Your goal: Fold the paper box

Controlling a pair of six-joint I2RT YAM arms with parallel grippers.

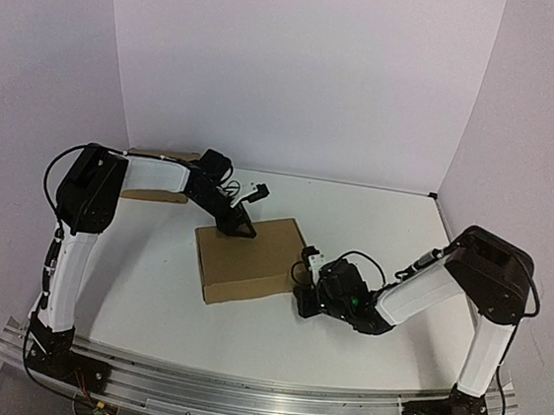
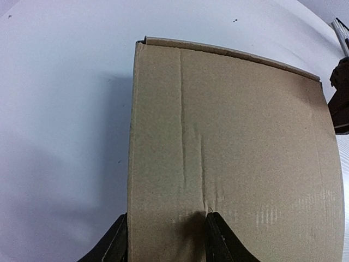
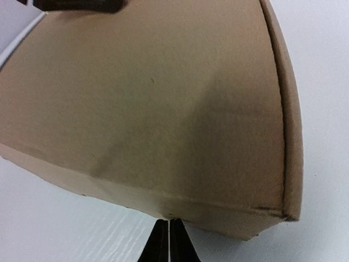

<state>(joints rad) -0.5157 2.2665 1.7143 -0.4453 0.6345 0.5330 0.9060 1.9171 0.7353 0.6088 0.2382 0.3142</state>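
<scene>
A white tabletop [image 1: 149,293] with two robot arms mounted at its near edge. The paper box [image 1: 251,262], brown cardboard, lies flat in the middle of the tabletop between the arms. It is already formed into a shallow rectangular box with its lid down.

The left end effector [image 1: 238,228] sits about midway along the box's far edge with its jaws partly apart. In the left wrist view one of its fingers [image 2: 218,237] rests on the lid and the other lies along the box's far edge. I cannot tell whether they pinch any cardboard. The right end effector [image 3: 169,241] is closed with nothing in it. Its tips meet at the foot of the box's near wall, touching it or just beside it.

The folding looks nearly done, and this seems to be the closing step: one arm steadies the lid while the other pushes on a wall. In the right wrist view the lid's edge shows as a dark seam along one side. The corner [image 3: 284,214] there looks slightly lifted. The next move probably calls for a firm push to seat that edge, with the box held so it does not slide.

A second piece of brown cardboard [image 1: 154,195] lies behind the left arm, well away from the work.

I see no brand, label or writing on either piece.
</scene>
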